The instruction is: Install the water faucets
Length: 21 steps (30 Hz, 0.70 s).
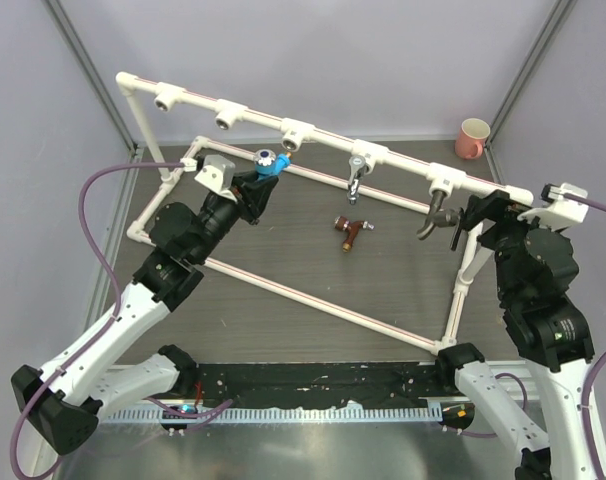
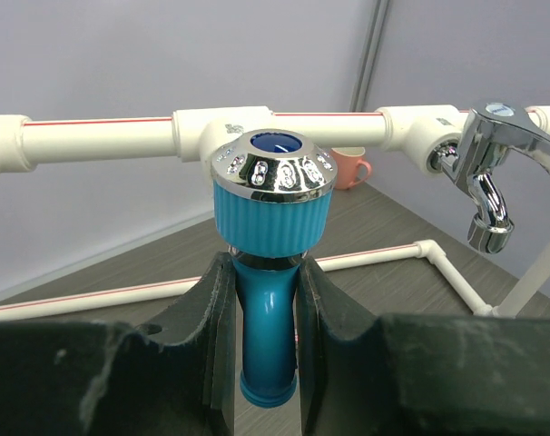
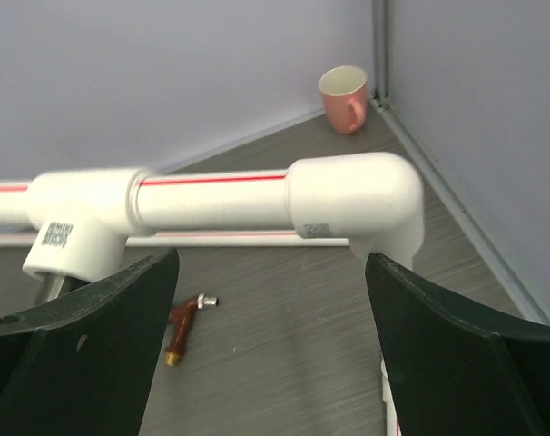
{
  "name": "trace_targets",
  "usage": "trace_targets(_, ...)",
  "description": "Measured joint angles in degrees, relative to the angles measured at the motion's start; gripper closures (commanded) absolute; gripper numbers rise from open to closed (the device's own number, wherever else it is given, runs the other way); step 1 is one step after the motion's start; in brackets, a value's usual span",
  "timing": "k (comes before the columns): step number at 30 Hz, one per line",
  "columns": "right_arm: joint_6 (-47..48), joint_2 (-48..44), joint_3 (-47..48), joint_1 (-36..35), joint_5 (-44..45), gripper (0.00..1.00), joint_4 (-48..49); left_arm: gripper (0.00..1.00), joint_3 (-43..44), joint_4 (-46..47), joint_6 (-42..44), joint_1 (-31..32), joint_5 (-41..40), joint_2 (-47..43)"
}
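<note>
My left gripper (image 1: 260,187) is shut on the bright blue-handled faucet (image 1: 269,162), holding it by its spout just below and in front of a white tee socket (image 1: 295,134) on the upper pipe. In the left wrist view the blue faucet (image 2: 271,272) stands upright between my fingers (image 2: 211,345), its chrome-rimmed cap close to the tee (image 2: 222,133). The silver faucet (image 1: 356,177) and the dark grey lever faucet (image 1: 438,214) hang from tees further right. The copper faucet (image 1: 351,232) lies on the table. My right gripper (image 1: 481,213) is open and empty at the pipe's right elbow (image 3: 358,205).
The white pipe frame (image 1: 313,300) stands across the table, with two bare tee sockets (image 1: 230,114) at the upper left. A pink mug (image 1: 472,138) stands in the far right corner. The copper faucet (image 3: 182,329) shows below the pipe in the right wrist view.
</note>
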State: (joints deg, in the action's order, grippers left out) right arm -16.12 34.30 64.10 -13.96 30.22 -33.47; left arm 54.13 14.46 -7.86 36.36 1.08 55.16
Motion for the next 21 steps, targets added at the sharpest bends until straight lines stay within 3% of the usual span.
trace_targets(11,-0.11,4.37,-2.34,-0.02,-27.89,0.17,2.51,1.00,-3.39,-1.03,4.00,0.00,-7.26,-4.46)
trace_targets(21,-1.44,2.25,-6.84,0.24,-37.81,0.23,7.80,1.00,-3.39,-3.58,9.97,-0.57,-12.37,-5.29)
